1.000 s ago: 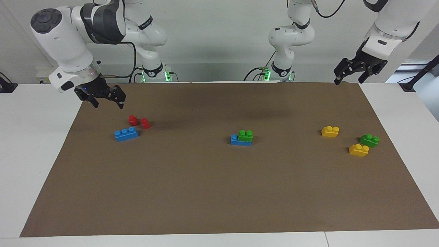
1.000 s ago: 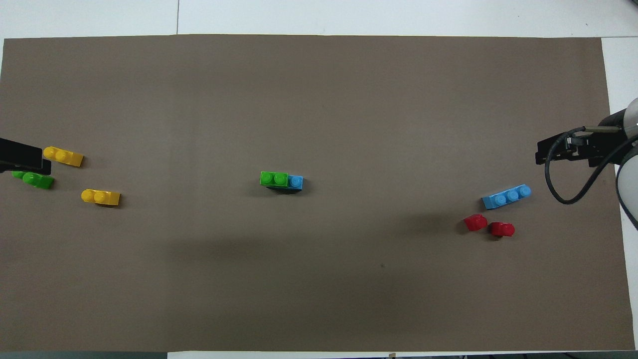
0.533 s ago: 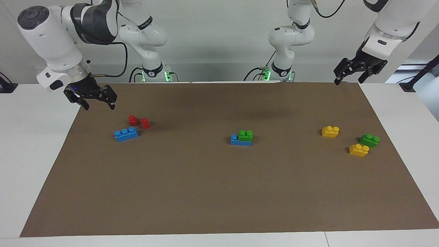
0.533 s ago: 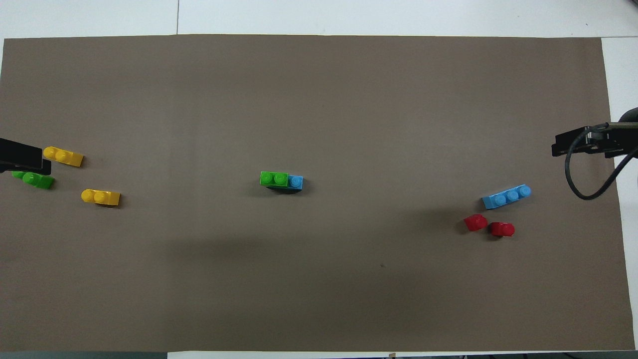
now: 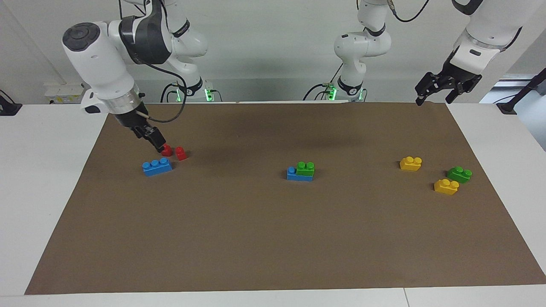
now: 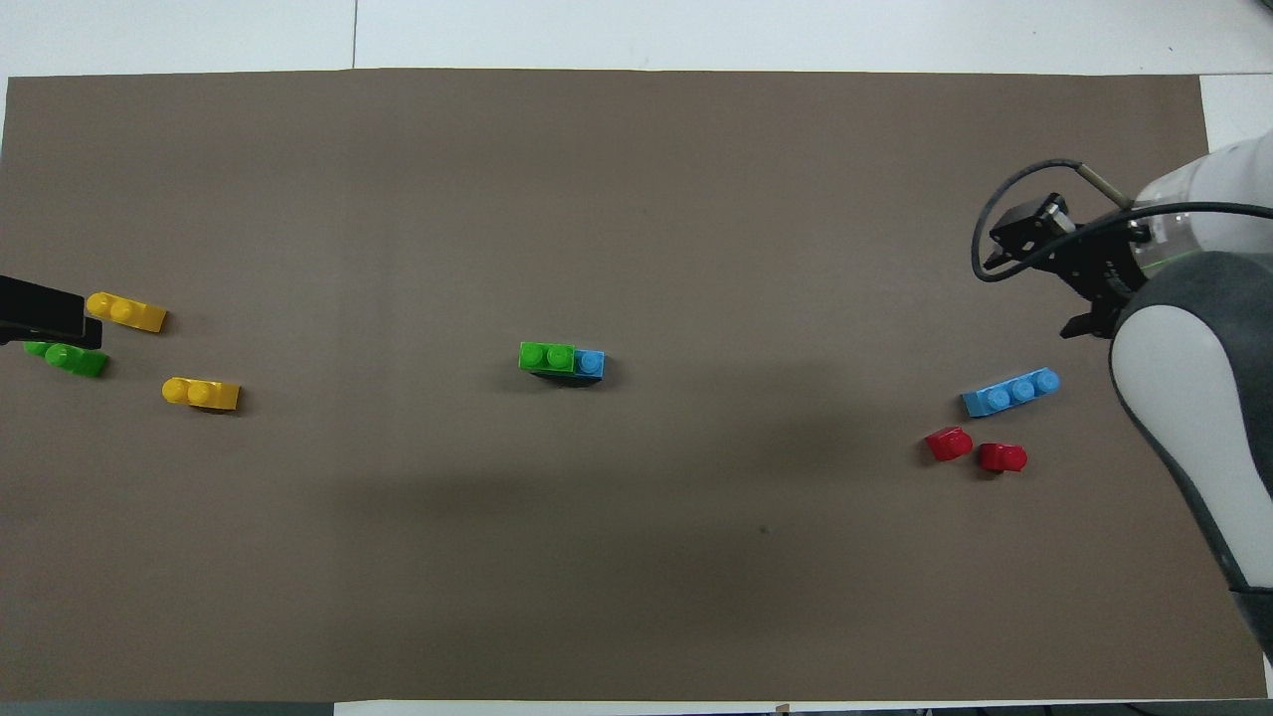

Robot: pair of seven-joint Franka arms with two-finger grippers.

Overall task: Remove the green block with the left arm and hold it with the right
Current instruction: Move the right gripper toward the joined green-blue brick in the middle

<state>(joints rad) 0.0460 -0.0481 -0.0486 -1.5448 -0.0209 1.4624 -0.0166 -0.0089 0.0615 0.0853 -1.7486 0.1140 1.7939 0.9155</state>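
A green block (image 5: 305, 168) sits on one end of a blue brick (image 5: 292, 174) at the middle of the brown mat; it also shows in the overhead view (image 6: 546, 356). A second green block (image 5: 459, 174) lies between two yellow bricks toward the left arm's end, also in the overhead view (image 6: 72, 359). My left gripper (image 5: 434, 99) hangs open and empty above the mat's corner at that end; only its black edge (image 6: 40, 313) shows from overhead. My right gripper (image 5: 154, 142) is turned edge-on, raised over the mat, also in the overhead view (image 6: 1029, 229).
Two red blocks (image 5: 172, 152) and a loose blue three-stud brick (image 5: 157, 166) lie toward the right arm's end. Two yellow bricks (image 5: 410, 163) (image 5: 446, 186) lie by the second green block. The brown mat (image 5: 256, 238) covers most of the white table.
My right arm has swung in over the mat, turned its wrist and kept its gripper high above the mat. The left arm and all blocks have not moved.
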